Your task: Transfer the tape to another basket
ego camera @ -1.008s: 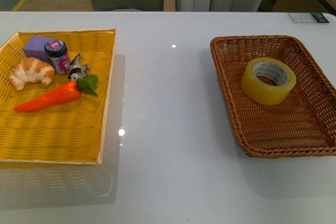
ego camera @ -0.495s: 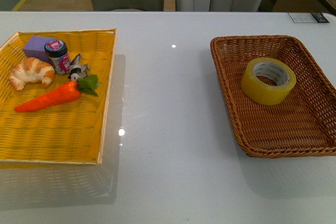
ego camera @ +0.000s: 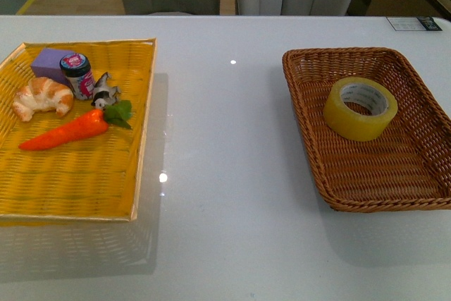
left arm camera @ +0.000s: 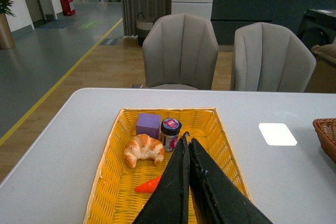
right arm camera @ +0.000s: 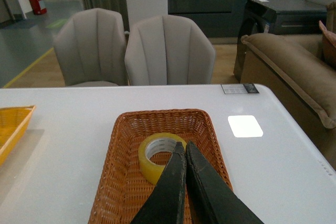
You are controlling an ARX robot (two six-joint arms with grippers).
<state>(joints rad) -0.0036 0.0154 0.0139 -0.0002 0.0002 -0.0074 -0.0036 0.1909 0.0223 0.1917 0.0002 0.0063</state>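
In the front view neither arm appears. At the right of the frame the dark brown wicker basket point(ego camera: 370, 132) sits on the white table point(ego camera: 225, 174), and the tape point(ego camera: 360, 108) lies tilted in the basket's upper half, its white core facing up and toward the camera. At the left of the frame the flat yellow tray point(ego camera: 77, 167) carries a purple block point(ego camera: 51, 63), a small jar point(ego camera: 77, 75), a croissant point(ego camera: 42, 96), an orange carrot point(ego camera: 67, 130) with green leaves, and a small dark-and-white object point(ego camera: 104, 91) too small to identify.

The wrist views add what the front view lacks. The left wrist view shows the left gripper point(left arm camera: 187, 153) at lower centre of the frame, its two black fingers pressed together with only a thin slit between them and nothing in their grasp, above the yellow tray; part of the carrot is hidden behind them. This view also takes in two grey chairs point(left arm camera: 181, 51) beyond the table and the floor of a large room.

The right wrist view shows the right gripper point(right arm camera: 184, 153) at lower centre of the frame, likewise closed to a narrow line and holding nothing, its tips overlapping the right edge of the tape in the picture; whether they touch it cannot be told. A brown sofa point(right arm camera: 289, 72) stands at the right of that frame.
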